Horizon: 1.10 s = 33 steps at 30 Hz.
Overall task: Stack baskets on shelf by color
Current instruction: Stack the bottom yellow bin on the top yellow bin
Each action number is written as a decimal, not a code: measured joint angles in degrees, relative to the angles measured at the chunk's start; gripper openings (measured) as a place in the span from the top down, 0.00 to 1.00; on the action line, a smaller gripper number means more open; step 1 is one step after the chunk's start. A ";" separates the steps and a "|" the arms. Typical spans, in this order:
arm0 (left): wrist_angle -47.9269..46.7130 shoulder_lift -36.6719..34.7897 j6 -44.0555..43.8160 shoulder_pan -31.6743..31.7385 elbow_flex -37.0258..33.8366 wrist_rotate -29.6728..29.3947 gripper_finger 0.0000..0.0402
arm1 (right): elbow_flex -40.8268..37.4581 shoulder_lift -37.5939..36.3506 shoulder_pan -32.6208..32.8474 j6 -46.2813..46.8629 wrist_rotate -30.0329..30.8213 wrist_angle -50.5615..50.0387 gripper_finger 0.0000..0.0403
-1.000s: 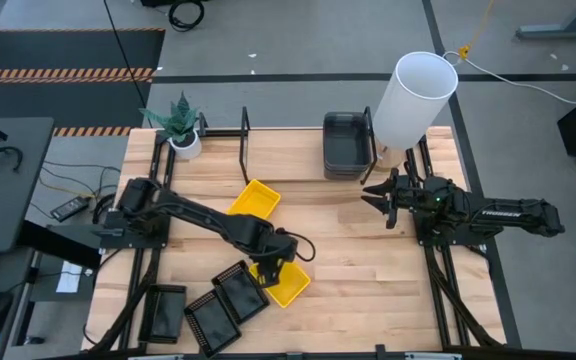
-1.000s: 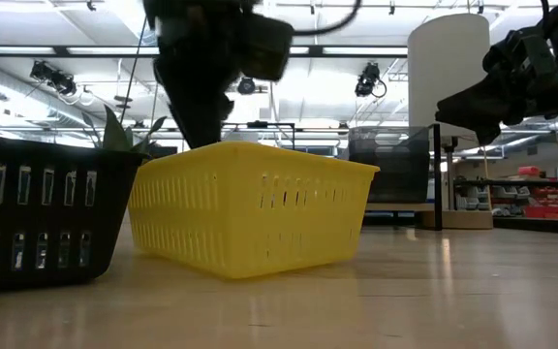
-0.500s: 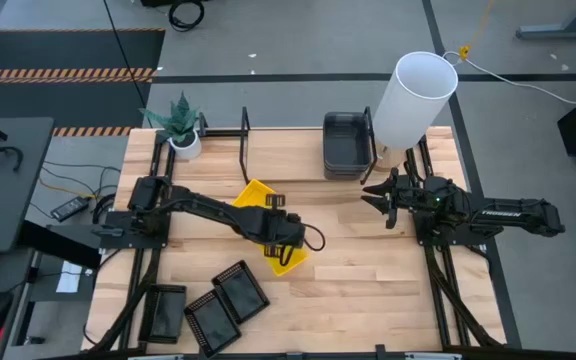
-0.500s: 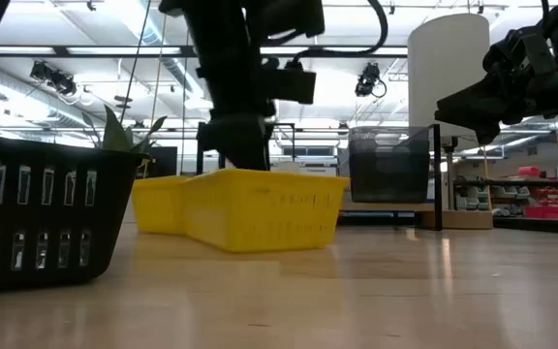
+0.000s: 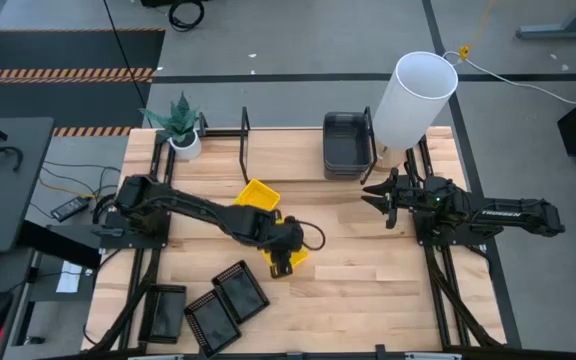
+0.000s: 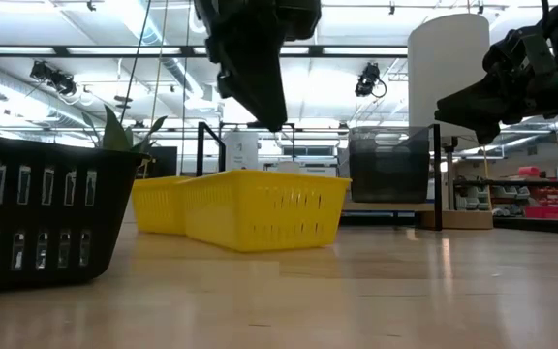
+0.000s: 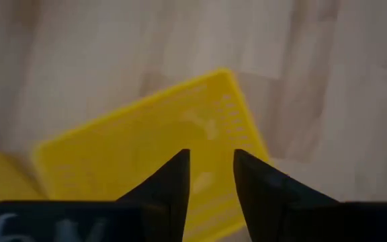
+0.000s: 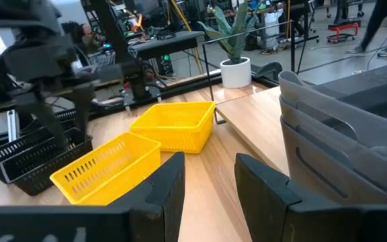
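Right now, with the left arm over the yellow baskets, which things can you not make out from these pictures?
- High view: left gripper covers most of the nearer yellow basket.
- High view: white cylinder hides part of the shelf.
- Low view: black basket is cut by the picture's edge.
- Left wrist view: blurred; whether the fingers touch the basket is unclear.

Overhead camera looking straight down on the whole tabletop [image 5: 368, 280], low camera at tabletop height facing the room, left wrist camera close above a yellow basket [image 7: 160, 148], right wrist camera looking across the table, sharing both yellow baskets with the low view.
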 joint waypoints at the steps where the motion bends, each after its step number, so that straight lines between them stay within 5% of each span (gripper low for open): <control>1: 0.03 0.19 -1.57 -0.51 -0.04 0.08 0.68 | 0.00 0.00 -0.01 0.01 0.00 0.02 0.66; 12: 8.51 3.23 -8.70 -4.79 0.02 -0.02 0.42 | 0.07 0.37 0.01 0.00 -0.02 0.75 0.66; 17: 8.20 6.64 -8.56 -5.38 -0.04 -2.02 0.40 | 0.07 0.34 0.01 0.02 -0.13 1.38 0.66; 26: 7.66 12.39 -1.79 -5.41 -0.04 -1.28 0.52 | 0.11 1.09 0.00 0.00 -0.22 2.66 0.66; 33: 4.85 11.24 3.05 -5.60 0.05 -0.53 0.85 | 0.11 1.14 -0.01 0.01 -0.41 2.61 0.66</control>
